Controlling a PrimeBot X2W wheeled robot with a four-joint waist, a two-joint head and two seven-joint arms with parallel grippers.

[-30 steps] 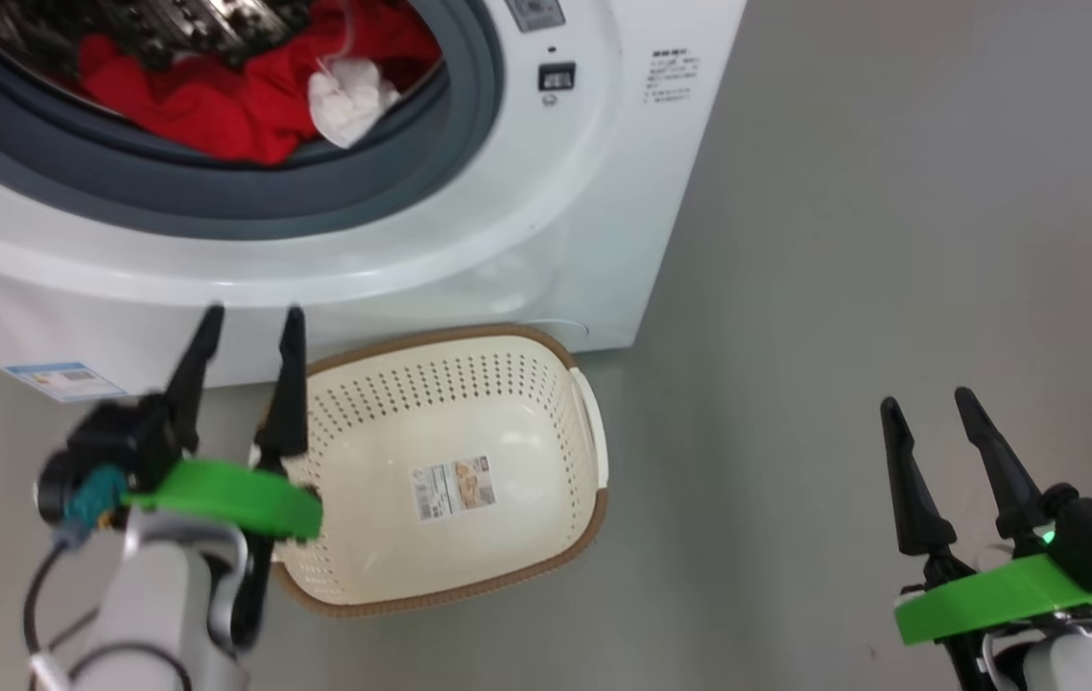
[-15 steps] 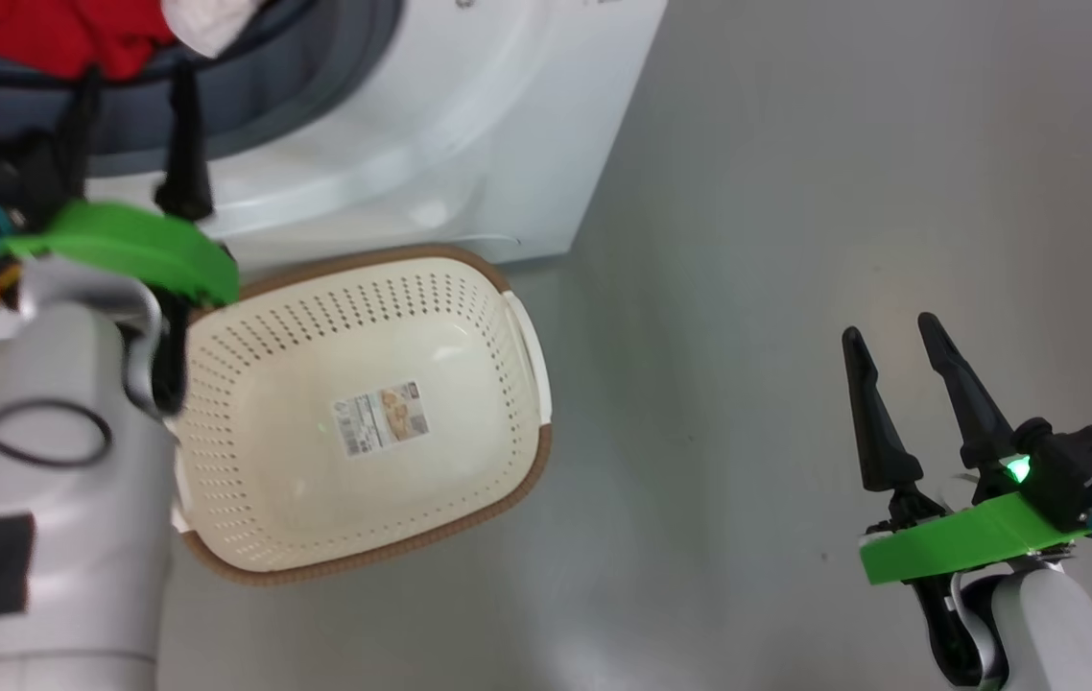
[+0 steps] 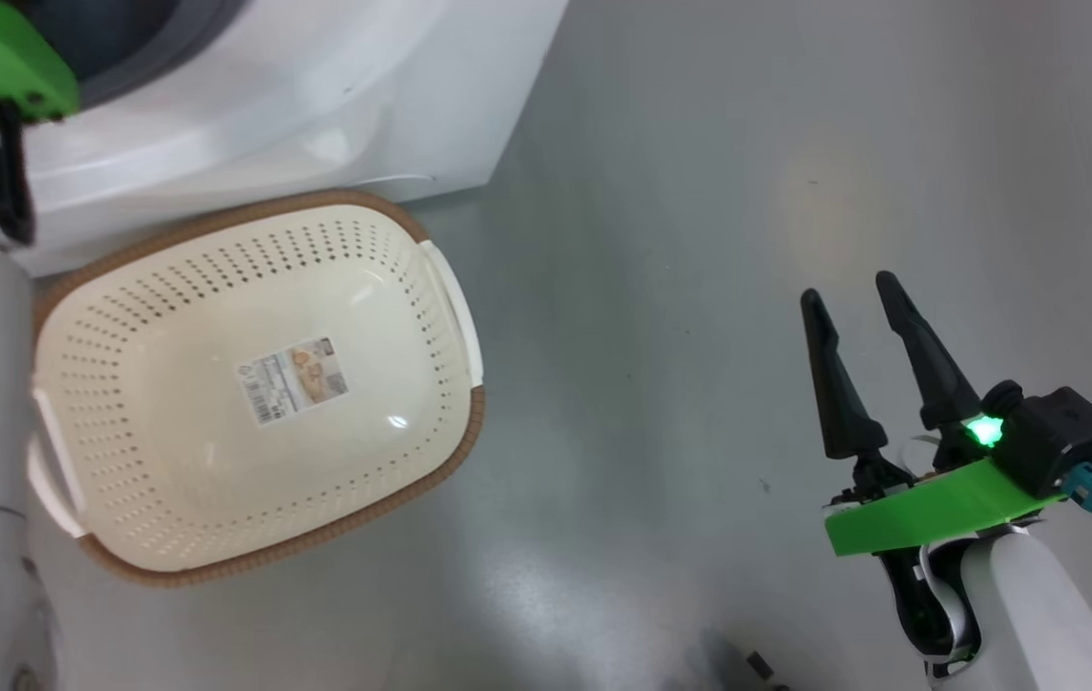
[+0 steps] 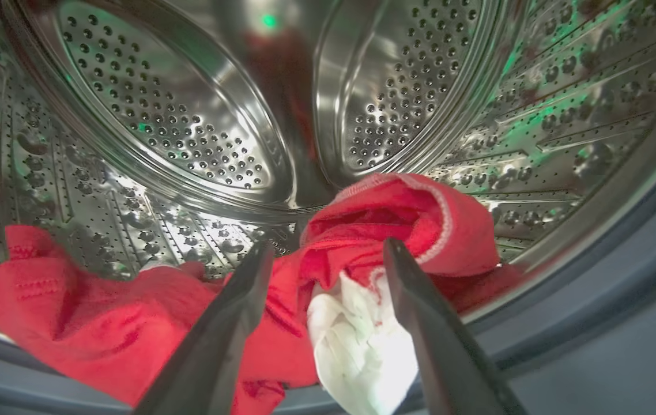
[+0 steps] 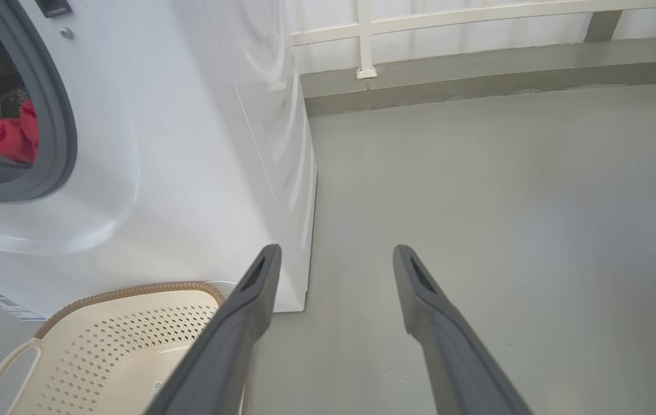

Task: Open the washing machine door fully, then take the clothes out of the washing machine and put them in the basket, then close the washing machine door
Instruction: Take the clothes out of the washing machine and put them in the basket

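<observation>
The clothes (image 4: pixel 103 323) lie in the bottom of the washing machine (image 3: pixel 316 106), heaped at the front of its drum (image 4: pixel 178 115) just behind the grey rubber ring (image 4: pixel 622 271). They are bright red, crumpled fabric; one fold rises in a hump edged with thin white trim (image 4: pixel 446 213), and a small white cloth (image 4: pixel 362 351) hangs at the front of the pile. The right wrist view catches a scrap of the same red (image 5: pixel 5 135) through the round port.

Little writing can be read. A paper sticker (image 3: pixel 292 379) lies on the bottom of the basket (image 3: pixel 220 216), showing a barcode and a small picture, its print too fine to make out. A blue label (image 5: pixel 5 302) sits low on the machine's white front, also too small to read.

The basket is a cream perforated tub with a brown woven-look rim and white side handles. It stands on the grey floor (image 3: pixel 700 240), right against the foot of the machine, with the sticker as its sole content.

The left jaws are released, their two dark fingers (image 4: pixel 230 328) spread wide inside the port, with the white cloth between them in that view; I cannot tell whether they touch it. The right jaws are also released and grasp nothing, fingers (image 3: pixel 839 384) apart above the floor, well to the right of the basket, beside a lit green lamp (image 3: pixel 985 430).
</observation>
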